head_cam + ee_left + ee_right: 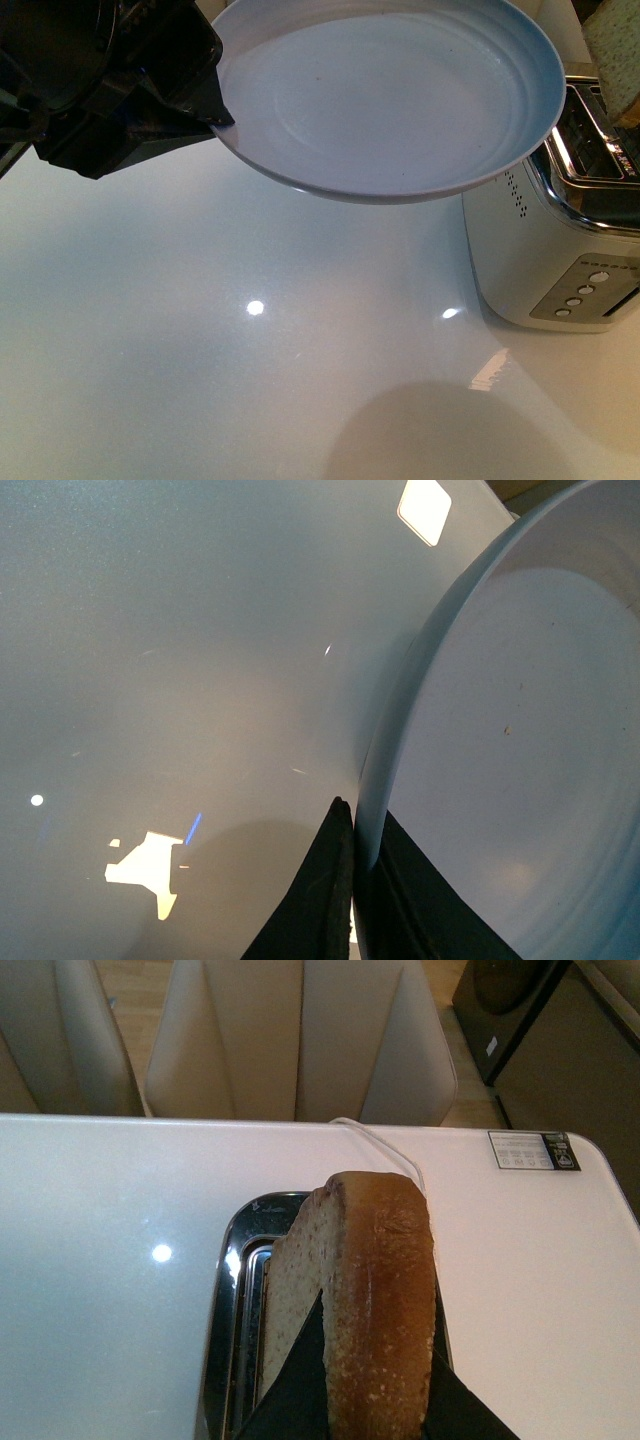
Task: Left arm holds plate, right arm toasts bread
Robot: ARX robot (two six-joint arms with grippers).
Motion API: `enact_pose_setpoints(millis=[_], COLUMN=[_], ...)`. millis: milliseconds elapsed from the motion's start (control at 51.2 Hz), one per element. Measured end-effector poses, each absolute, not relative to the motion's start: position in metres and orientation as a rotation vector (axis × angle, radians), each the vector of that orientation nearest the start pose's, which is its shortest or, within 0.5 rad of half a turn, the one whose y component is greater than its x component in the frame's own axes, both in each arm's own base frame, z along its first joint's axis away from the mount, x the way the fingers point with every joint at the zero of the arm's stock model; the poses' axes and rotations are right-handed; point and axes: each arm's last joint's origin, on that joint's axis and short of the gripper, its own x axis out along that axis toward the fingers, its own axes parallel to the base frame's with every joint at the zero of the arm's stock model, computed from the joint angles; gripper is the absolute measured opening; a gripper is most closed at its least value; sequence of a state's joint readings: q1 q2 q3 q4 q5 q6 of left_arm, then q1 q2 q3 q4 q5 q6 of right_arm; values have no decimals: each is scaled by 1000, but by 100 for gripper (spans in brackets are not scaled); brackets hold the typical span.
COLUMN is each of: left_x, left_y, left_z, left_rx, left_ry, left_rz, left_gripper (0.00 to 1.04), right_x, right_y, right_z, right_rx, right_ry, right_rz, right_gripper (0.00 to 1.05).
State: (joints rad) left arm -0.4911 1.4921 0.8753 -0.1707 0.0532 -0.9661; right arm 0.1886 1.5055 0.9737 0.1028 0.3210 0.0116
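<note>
I judged the bread [375, 1300] light, soft and easily crushed, so a gentle pinch across its flat faces near the upper edge suited it. The right gripper [375, 1405] had exactly that hold, jaws closed to the slice's thickness, with the slice upright directly above the toaster [560, 240] slot. The plate [390, 100] looked stiff, smooth and breakable, best taken at the rim. The left gripper [222, 112] was clamped on that rim, holding the empty plate in the air just beside the toaster.
</note>
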Motion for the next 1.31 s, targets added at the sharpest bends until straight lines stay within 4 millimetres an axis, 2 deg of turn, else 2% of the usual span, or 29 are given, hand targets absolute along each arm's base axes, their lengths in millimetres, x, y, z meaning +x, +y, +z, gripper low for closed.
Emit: enact_pose_setpoints(millis=[156, 508, 977, 1172, 1309], left_x=[266, 266, 266, 266, 266], left_y=[-144, -144, -144, -144, -144], left_z=[205, 205, 205, 205, 205], left_rx=[-721, -721, -721, -721, -721], left_ry=[950, 950, 950, 950, 949], left_rz=[-98, -98, -98, -98, -98], left_gripper=[3, 3, 3, 3, 3], right_x=[331, 345, 355, 360, 363], right_y=[52, 53, 53, 53, 55], right_z=[250, 226, 212, 200, 184], right_rx=[-95, -108, -116, -111, -107], right_ry=[435, 497, 531, 555, 582], right_rz=[-128, -127, -137, -143, -141], right_gripper=[4, 4, 4, 4, 4])
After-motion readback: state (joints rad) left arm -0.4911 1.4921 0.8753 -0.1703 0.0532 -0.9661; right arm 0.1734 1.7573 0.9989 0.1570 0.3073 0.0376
